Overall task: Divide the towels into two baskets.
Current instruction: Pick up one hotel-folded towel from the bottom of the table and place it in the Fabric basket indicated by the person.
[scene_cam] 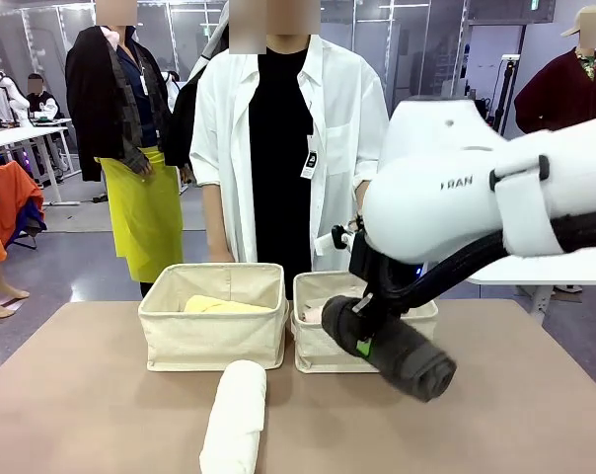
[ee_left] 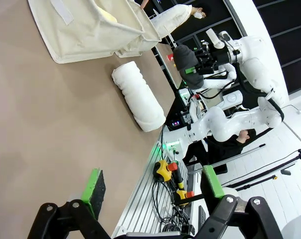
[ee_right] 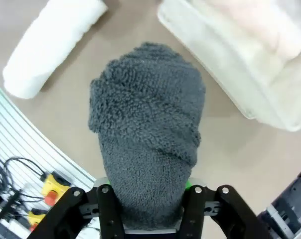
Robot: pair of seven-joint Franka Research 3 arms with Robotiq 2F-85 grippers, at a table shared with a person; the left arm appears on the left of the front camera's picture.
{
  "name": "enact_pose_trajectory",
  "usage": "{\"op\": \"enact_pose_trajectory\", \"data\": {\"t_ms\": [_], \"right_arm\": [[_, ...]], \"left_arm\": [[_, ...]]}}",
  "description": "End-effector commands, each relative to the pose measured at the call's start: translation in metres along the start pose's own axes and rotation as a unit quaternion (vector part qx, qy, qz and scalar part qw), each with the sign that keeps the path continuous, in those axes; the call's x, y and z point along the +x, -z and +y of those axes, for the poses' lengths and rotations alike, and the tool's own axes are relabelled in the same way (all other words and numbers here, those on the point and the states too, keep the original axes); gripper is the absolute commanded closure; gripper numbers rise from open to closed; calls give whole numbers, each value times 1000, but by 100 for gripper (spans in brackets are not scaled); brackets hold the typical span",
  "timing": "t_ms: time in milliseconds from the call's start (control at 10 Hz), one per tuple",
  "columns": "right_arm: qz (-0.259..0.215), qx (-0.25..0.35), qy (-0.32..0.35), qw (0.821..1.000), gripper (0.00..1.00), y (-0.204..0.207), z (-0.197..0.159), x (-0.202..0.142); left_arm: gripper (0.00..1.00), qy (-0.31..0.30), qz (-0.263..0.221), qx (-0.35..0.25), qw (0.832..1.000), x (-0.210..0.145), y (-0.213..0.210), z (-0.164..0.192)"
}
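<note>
The right gripper (ee_right: 150,199) is clamped near the middle of the dark grey towel (scene_cam: 409,360), held off the table (scene_cam: 81,395) at centre right, just in front of the right basket (scene_cam: 316,348). The left gripper (ee_left: 153,184) hangs spread and empty.

A yellow towel (scene_cam: 224,306) lies in the left basket (scene_cam: 214,341). What looks like the pink towel (ee_right: 260,25) lies in the right one. The white towel (scene_cam: 234,420) lies on the table at bottom centre.

By my reading, two towels are placed and two are left. The grey one must clear the basket's near wall. A person (scene_cam: 278,148) stands close behind the baskets.
</note>
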State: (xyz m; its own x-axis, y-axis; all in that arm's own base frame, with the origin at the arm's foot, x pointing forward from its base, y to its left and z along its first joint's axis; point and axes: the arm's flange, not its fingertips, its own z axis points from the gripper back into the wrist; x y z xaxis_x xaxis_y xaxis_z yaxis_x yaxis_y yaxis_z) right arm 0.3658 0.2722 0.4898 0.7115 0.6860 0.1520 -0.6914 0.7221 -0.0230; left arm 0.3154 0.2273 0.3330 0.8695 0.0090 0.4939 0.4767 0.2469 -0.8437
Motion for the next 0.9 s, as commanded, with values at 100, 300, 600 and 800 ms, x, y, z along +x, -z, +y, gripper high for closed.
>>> {"op": "enact_pose_trajectory", "data": {"t_ms": [100, 300, 600, 800], "right_arm": [[-8, -4, -243, 970, 79, -39, -18, 1], [3, 1, -345, 939, 79, -58, -35, 4], [-5, -10, -366, 931, 79, -58, -72, -8], [-4, -2, -366, 931, 79, -61, -48, 2]], "left_arm": [[2, 1, 3, -2, 1000, -2, -3, -3], [2, 1, 3, -2, 1000, -2, -3, -3], [2, 1, 3, -2, 1000, -2, -3, -3], [2, 1, 3, -2, 1000, -2, -3, -3]]}}
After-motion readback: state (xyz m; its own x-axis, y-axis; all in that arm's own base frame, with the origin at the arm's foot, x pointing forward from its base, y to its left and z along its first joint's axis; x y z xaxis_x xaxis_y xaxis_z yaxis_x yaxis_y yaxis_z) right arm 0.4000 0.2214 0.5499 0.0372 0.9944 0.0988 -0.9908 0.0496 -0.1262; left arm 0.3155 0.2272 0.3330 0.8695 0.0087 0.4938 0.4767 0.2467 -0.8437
